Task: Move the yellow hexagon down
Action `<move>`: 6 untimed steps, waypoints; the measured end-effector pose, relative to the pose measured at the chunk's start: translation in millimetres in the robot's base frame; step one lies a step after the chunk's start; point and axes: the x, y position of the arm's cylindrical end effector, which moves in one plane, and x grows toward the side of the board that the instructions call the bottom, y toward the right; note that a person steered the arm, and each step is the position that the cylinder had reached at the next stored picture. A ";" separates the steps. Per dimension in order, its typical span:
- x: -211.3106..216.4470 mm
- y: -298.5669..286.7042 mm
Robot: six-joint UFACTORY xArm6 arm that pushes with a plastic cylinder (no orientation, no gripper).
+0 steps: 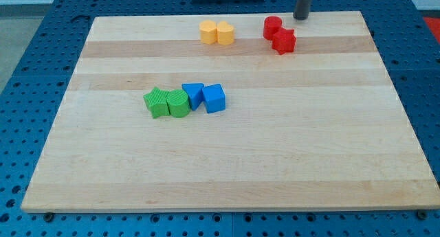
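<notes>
The yellow hexagon (pixel 207 32) lies near the board's top edge, a little left of centre. It touches a second yellow block (pixel 225 33) on its right, which has a notch in its top and may be heart-shaped. My tip (pixel 301 18) rests at the board's top edge, far to the right of the yellow pair. It is just up and right of a rounded red block (pixel 273 27) and touches no block.
A red star-like block (pixel 283 41) touches the rounded red block from below right. Mid-board, left of centre, four blocks sit in a row: a green star (pixel 157 103), a green cylinder (pixel 178 103), a blue triangle (pixel 193 95) and a blue cube (pixel 214 98). The wooden board (pixel 275 154) lies on a blue perforated table.
</notes>
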 end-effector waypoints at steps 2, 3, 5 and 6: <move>1.5 -102.1; 1.8 -168.7; 38.0 -197.9; 59.4 -197.8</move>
